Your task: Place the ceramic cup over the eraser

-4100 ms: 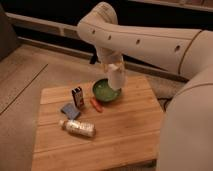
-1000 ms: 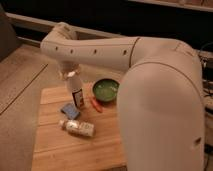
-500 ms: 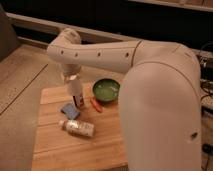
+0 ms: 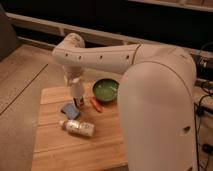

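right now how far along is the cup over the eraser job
Done: the ceramic cup is lifted, gripped by the shut gripper above the wooden board. In hand: it hangs over the eraser, beside the blue pad. Left: lowering it over the eraser and letting go; I can't tell if its rim touches yet.

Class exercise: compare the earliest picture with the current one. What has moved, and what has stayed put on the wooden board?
The gripper, shut on the ceramic cup, has swung from above the green bowl leftward and lowered over the eraser. The bowl, blue pad, orange stick and bottle lie unchanged.
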